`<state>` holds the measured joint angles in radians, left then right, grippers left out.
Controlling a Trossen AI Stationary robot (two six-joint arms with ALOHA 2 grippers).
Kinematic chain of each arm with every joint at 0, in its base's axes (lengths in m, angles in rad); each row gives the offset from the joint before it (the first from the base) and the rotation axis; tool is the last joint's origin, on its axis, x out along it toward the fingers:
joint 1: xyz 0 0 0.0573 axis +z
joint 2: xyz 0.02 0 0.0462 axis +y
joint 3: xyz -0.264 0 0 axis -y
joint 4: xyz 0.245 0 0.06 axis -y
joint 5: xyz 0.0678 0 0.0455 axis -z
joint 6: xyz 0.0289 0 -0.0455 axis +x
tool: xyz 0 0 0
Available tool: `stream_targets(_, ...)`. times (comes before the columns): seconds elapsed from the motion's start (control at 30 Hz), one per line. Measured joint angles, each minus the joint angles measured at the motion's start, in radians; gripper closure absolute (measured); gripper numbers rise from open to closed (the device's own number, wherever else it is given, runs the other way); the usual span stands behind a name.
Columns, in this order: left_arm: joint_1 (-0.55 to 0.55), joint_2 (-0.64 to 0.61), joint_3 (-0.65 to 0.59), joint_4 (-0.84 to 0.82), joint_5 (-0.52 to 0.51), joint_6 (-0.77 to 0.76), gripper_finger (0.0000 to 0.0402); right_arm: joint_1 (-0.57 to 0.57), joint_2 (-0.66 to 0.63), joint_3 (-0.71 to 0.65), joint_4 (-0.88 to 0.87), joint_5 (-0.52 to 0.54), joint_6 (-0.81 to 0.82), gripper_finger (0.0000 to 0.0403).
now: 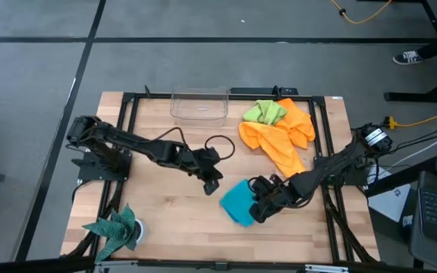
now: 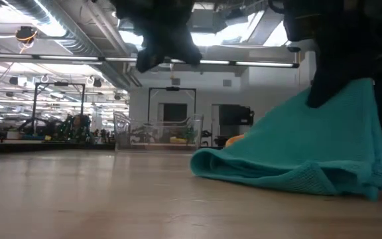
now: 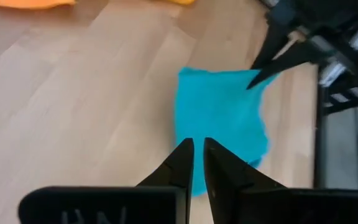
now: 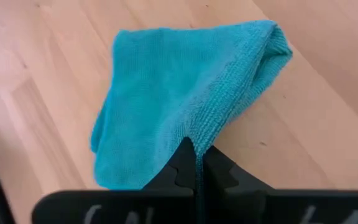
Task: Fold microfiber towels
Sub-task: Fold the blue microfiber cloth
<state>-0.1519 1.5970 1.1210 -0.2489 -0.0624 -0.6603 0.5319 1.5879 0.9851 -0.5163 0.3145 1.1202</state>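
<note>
A clear plastic bin (image 1: 199,105) sits at the wooden table's (image 1: 158,205) far edge, a dark teal spiky plant (image 1: 114,230) near its front-left corner.

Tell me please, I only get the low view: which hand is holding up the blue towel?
Observer: The right hand. It is shut on an edge of the blue towel.
Operator: Is the other hand holding anything?
Observer: No. The left hand hangs over the table beside the towel, fingers a little apart, with nothing between them.
Operator: Where are the other towels?
Observer: Farther back on the right side. A green towel is bunched together with the orange towels, next to a clear bin.
</note>
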Motion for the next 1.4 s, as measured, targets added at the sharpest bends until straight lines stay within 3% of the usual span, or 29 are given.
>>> stream_targets(0.13,-0.017,-0.014,0.000,0.009,0.023,-0.017,0.0373,-0.017,0.001,0.063,-0.090,0.006,-0.021,0.0401)
stream_targets(0.37,-0.043,-0.014,0.000,-0.016,-0.010,-0.017,0.0376,-0.032,0.027,0.127,-0.089,0.009,-0.132,0.0401)
stream_targets(1.13,-0.045,-0.014,0.000,-0.072,-0.025,-0.019,0.0376,-0.022,0.378,0.385,-0.139,-0.002,-0.398,0.0401)
stream_targets(1.4,-0.045,-0.014,0.000,-0.154,-0.031,-0.018,0.0376,0.016,0.448,0.402,-0.126,0.032,-0.451,0.0401)
